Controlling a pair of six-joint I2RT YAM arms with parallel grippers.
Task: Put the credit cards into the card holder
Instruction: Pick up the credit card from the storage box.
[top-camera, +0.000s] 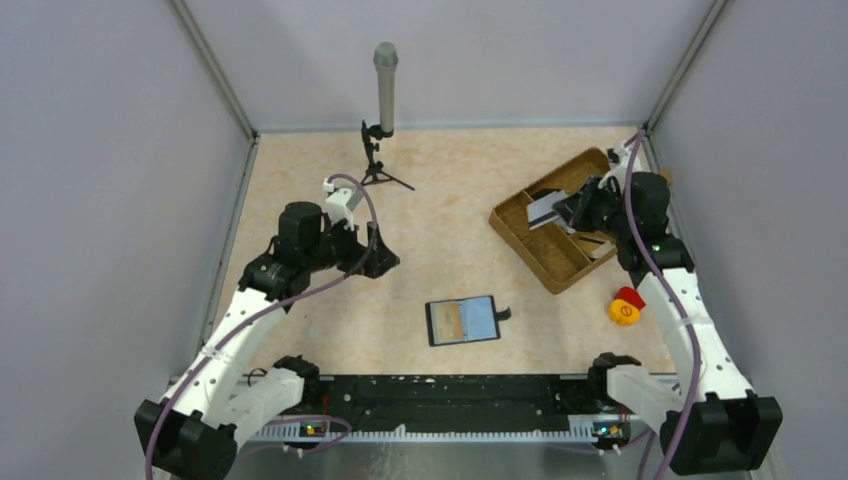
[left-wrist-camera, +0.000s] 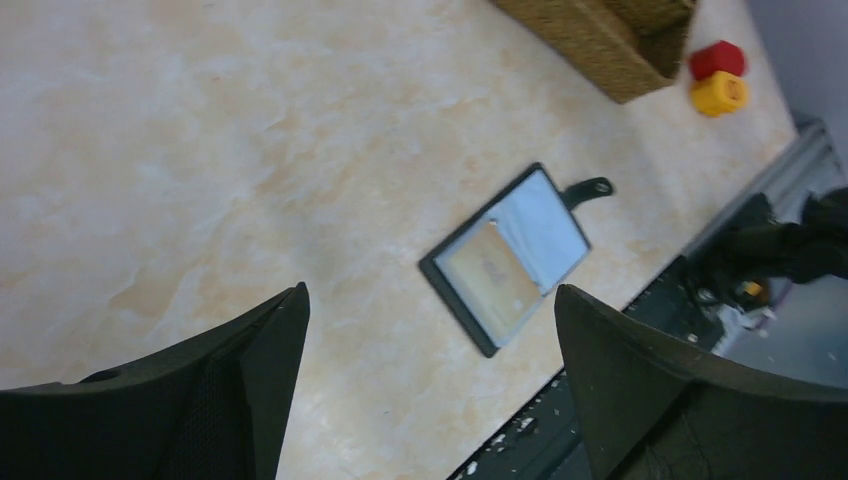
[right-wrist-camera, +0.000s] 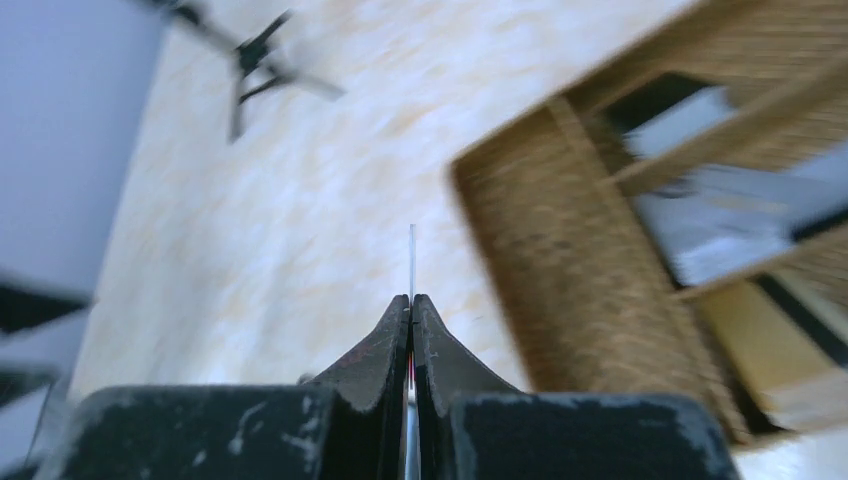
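My right gripper (right-wrist-camera: 411, 300) clamps one credit card (right-wrist-camera: 411, 262) by its edge; thin, stiff, slick, I judge; left gripper (left-wrist-camera: 430, 300) gapes empty.

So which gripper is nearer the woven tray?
Right. The right gripper, shut on a card, is over the tray; the left gripper hangs open well to its left.
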